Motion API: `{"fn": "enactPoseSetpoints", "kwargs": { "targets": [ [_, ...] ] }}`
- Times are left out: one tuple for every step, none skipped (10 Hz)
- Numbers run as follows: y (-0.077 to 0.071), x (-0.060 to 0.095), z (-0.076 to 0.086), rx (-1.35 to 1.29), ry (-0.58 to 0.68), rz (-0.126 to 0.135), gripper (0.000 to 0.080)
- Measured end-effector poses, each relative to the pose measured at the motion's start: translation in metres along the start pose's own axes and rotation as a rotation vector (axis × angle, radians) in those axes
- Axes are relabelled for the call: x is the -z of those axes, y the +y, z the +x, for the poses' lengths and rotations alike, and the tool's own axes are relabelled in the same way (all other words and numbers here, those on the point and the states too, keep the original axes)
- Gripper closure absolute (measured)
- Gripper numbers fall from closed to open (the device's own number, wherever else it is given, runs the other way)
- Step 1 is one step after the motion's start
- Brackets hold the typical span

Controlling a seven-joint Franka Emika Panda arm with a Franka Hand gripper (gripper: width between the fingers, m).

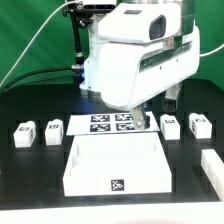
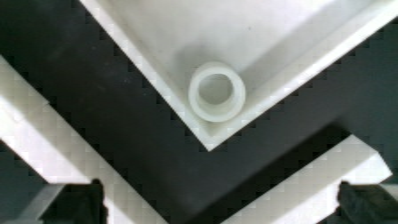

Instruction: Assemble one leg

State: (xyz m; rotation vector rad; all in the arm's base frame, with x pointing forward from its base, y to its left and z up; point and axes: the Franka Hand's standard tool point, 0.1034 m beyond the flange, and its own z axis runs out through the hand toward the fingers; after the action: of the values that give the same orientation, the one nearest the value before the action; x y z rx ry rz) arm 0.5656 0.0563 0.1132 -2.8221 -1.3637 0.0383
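Your end effector, wide and empty, hangs above the round corner socket of the big white flat panel. Grip a small white tagged plastic leg beside it squarely.

Your black table carries the big white panel nearest the exterior camera, with the marker board just beyond it. You have two legs at the exterior view's left and two more at its right, each bearing a square tag.
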Motion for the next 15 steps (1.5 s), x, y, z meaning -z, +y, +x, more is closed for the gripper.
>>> {"fn": "enactPoseSetpoints", "kwargs": {
  "targets": [
    [0.000, 0.000, 0.000, 0.000, 0.000, 0.000, 0.0150],
    [0.000, 0.000, 0.000, 0.000, 0.000, 0.000, 0.0150],
    [0.000, 0.000, 0.000, 0.017, 0.000, 0.000, 0.0150],
    [-0.002, -0.001, -0.001, 0.045, 0.003, -0.003, 0.0150],
    [-0.009, -0.006, -0.008, 0.062, 0.003, -0.004, 0.0150],
    [-0.020, -0.010, -0.022, 0.286, 0.000, -0.016, 0.0150],
    [-0.033, -0.015, -0.037, 0.429, 0.008, -0.030, 0.0150],
    [-0.049, -0.026, -0.057, 0.549, 0.011, -0.034, 0.0150],
    [-0.060, -0.036, -0.074, 0.687, 0.007, -0.024, 0.0150],
    [-0.065, -0.046, -0.086, 0.811, 0.011, -0.028, 0.0150],
    [-0.070, -0.056, -0.097, 0.815, 0.019, -0.030, 0.0150],
    [-0.071, -0.066, -0.104, 0.801, 0.020, -0.020, 0.0150],
    [-0.070, -0.076, -0.110, 0.788, 0.024, -0.014, 0.0150],
    [-0.070, -0.086, -0.116, 0.774, 0.024, 0.001, 0.0150],
    [-0.072, -0.094, -0.119, 0.769, 0.025, 0.011, 0.0150]
  ]
}}
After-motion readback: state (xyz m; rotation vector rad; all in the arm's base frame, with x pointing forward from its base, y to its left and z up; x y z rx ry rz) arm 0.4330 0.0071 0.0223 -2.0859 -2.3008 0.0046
